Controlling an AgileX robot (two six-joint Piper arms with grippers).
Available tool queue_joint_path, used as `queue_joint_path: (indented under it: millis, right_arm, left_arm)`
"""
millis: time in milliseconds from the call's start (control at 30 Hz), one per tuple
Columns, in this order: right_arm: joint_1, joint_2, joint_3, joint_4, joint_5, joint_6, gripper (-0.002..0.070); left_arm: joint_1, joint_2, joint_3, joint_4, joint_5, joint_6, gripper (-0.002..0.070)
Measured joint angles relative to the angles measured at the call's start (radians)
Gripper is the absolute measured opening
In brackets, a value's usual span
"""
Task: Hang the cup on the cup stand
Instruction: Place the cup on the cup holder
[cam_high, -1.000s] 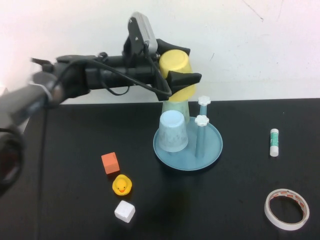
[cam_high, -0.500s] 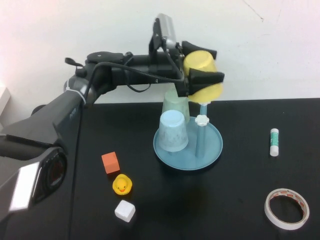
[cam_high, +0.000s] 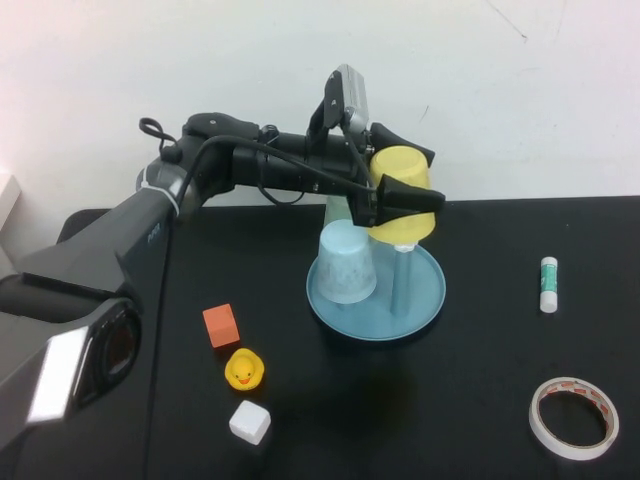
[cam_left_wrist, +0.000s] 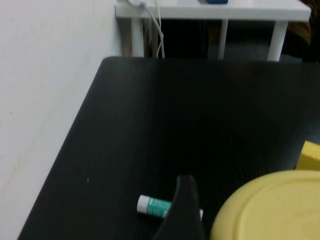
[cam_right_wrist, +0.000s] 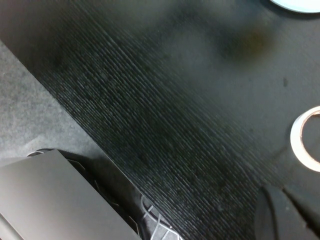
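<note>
My left gripper (cam_high: 425, 180) is shut on the yellow cup (cam_high: 402, 208), held upside down above the right side of the cup stand (cam_high: 425, 300). The cup covers the top of the back right-hand post, so its white knob is hidden; the front teal post (cam_high: 402, 282) and its knob show below the cup's rim. In the left wrist view the cup's base (cam_left_wrist: 272, 207) fills the lower corner beside one dark finger (cam_left_wrist: 182, 212). My right gripper (cam_right_wrist: 290, 212) is not in the high view; its wrist view shows its fingers together, high over the black table.
A light blue cup (cam_high: 347, 262) and a pale green cup (cam_high: 336, 212) sit inverted on the stand. An orange cube (cam_high: 221, 326), a rubber duck (cam_high: 243, 370) and a white cube (cam_high: 249, 422) lie front left. A glue stick (cam_high: 548, 284) and a tape roll (cam_high: 573, 417) lie right.
My left gripper has carried the yellow cup to the right, past the green cup, then lowered it over the right-hand posts, hiding the back one's knob.
</note>
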Motion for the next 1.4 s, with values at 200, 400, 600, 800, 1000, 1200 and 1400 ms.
queue_joint_path:
  millis: [200,400,600,800,1000,1200,1400]
  right_arm:
    - [0.0,0.0,0.0,0.0,0.0,0.0,0.0005]
    - [0.0,-0.002,0.0,-0.002,0.0,0.0,0.0004]
    - [0.0,-0.002,0.0,-0.002,0.0,0.0,0.0002]
    - [0.0,-0.002,0.0,-0.008,0.0,0.0,0.0001]
    - [0.0,-0.002,0.0,-0.014,0.0,0.0,0.0001]
    - [0.0,-0.002,0.0,-0.017,0.0,0.0,0.0001]
    - [0.0,-0.002,0.0,-0.017,0.0,0.0,0.0001]
  left_arm:
    - [-0.031,0.029,-0.002,-0.056,-0.002,-0.002,0.0558]
    - [-0.058,0.066,-0.002,-0.056,-0.011,-0.002,0.0557]
    - [-0.058,0.066,-0.004,-0.063,-0.028,-0.002,0.0557]
    - [-0.054,0.066,-0.004,-0.115,-0.039,0.024,0.0557]
    - [-0.049,0.066,-0.004,-0.091,-0.114,0.035,0.0557]
    - [-0.049,0.066,-0.004,-0.039,-0.121,0.035,0.0557]
    - [-0.049,0.066,-0.004,-0.031,-0.121,0.035,0.0557]
